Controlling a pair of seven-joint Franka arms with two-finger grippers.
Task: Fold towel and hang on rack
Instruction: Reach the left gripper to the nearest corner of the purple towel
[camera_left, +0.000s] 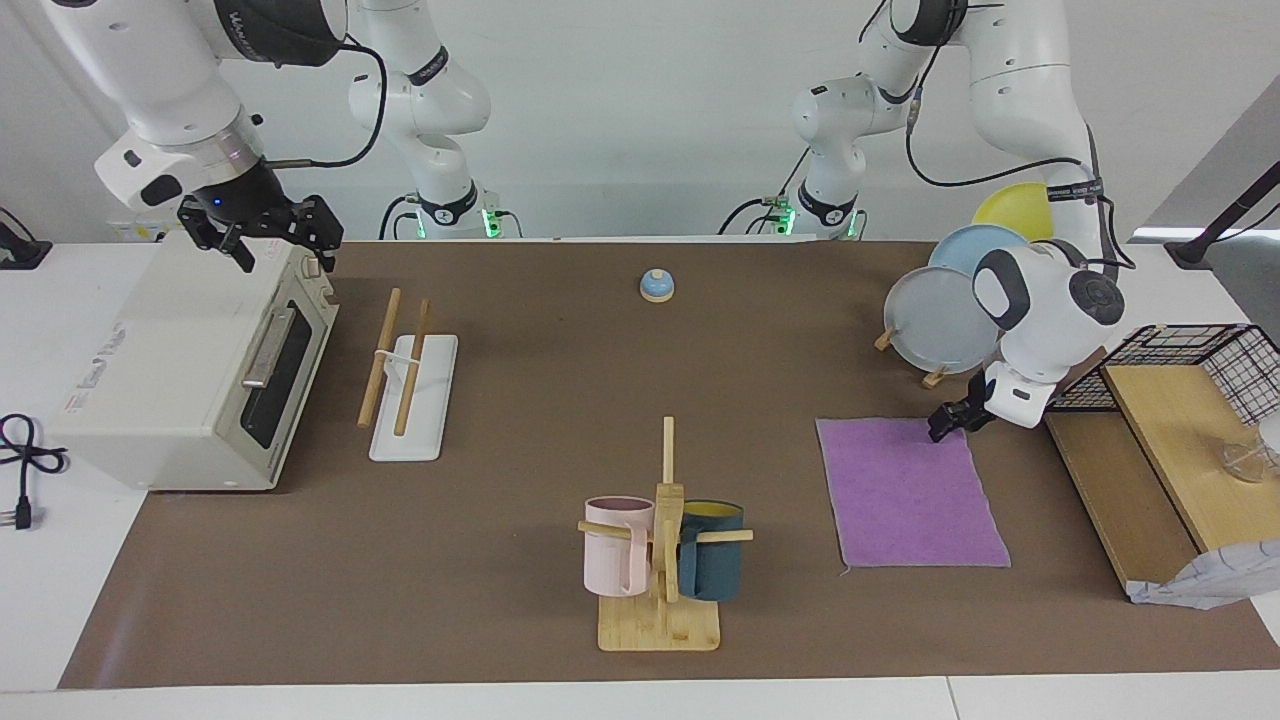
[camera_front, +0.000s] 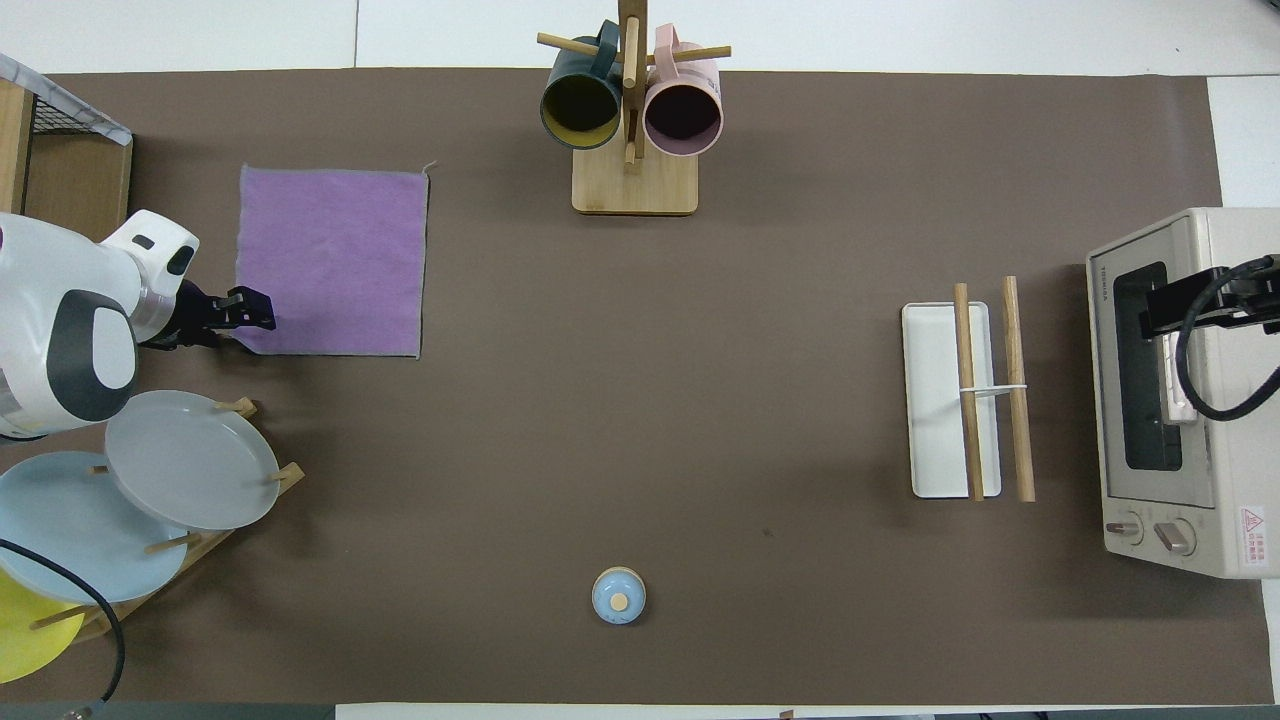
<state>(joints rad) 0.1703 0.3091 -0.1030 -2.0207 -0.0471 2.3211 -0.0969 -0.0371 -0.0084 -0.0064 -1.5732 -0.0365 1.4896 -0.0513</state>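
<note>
We see a robotics laboratory: two white robot arms (camera_left: 1030, 90) are fixed at a tabletop (camera_left: 520, 400) with brown covering, before a plain white wall, and a toaster oven (camera_left: 190, 370), a mug tree (camera_left: 665, 540) and plates (camera_left: 940, 320) are staged.

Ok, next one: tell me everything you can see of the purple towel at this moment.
The towel is a thin, roughly square cloth, purple face up with a faint grey edge and a loose thread at one corner. It lies flat and unfolded on the brown mat, toward the left arm's end of the table, between the mug tree and the wooden shelf. The left hand is down at its corner nearest the robots, beside the plate stand; whether it has gripped the cloth cannot be told.
</note>
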